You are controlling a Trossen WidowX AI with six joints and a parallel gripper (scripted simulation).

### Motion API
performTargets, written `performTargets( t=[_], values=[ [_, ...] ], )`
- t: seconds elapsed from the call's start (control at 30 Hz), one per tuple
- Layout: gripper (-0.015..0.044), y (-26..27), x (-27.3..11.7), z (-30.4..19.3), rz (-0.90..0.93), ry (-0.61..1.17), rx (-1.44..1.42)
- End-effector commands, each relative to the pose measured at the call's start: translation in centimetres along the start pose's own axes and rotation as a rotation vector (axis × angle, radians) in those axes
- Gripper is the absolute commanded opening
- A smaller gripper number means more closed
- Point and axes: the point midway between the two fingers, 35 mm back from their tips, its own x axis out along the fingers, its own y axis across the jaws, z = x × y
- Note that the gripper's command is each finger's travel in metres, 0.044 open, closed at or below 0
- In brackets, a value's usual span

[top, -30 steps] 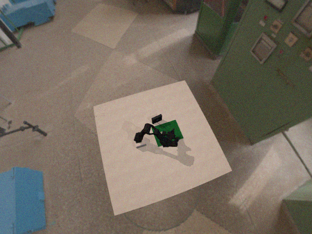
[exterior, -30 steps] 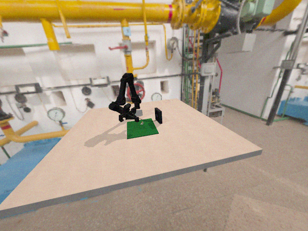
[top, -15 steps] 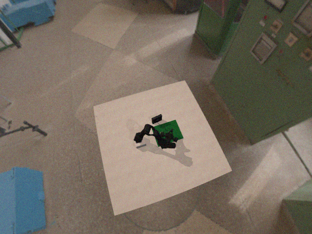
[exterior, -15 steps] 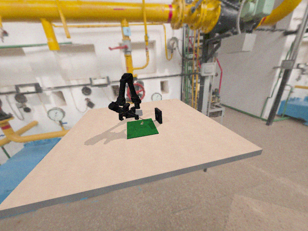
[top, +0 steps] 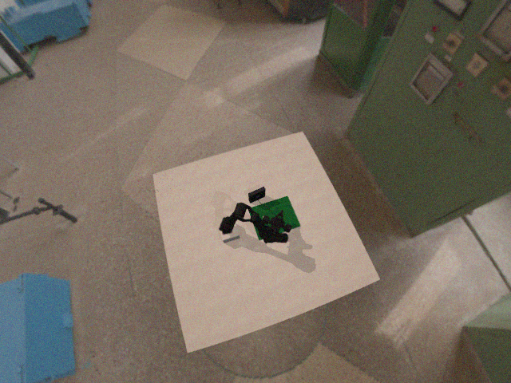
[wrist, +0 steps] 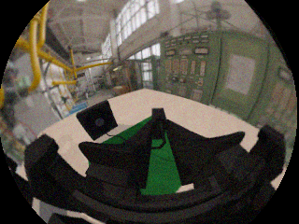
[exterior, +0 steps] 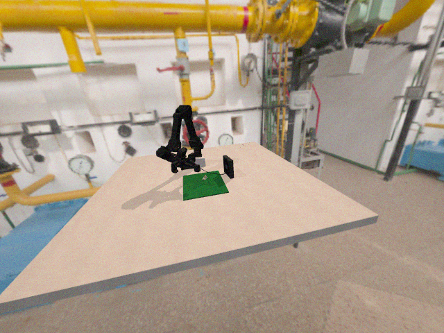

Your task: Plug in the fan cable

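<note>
By the green board (top: 292,210) (exterior: 206,189) (wrist: 161,179), the robot's gripper (top: 282,218) (exterior: 198,167) (wrist: 159,122) is pinching the plug (wrist: 159,113) (the fan (top: 256,194) (exterior: 228,166) (wrist: 97,119) stands near it).

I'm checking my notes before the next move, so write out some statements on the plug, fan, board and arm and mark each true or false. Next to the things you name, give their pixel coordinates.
1. The fan (top: 256,194) (exterior: 228,166) (wrist: 97,119) stands upright. True.
2. The fingers (top: 281,215) (exterior: 198,167) are shut on nothing. False: they are shut on the cable's plug (wrist: 159,113).
3. The board (top: 291,210) (exterior: 206,189) (wrist: 161,179) is green. True.
4. The fan lies on top of the board. False: it stands beside it.
5. The cable (exterior: 213,173) (wrist: 116,136) runs from the fan toward the fingers. True.
6. The plug is seated on the header and released. False: it is held above the board.
</note>
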Motion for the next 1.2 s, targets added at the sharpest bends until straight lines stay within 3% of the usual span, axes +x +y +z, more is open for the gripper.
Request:
performTargets(
  t=[0.0,1.17],
  values=[
    [0.0,0.0,-0.1,0.4,0.0,-0.001,-0.004],
    [0.0,0.0,-0.4,-1.9,0.0,0.001,0.002]
  ],
)
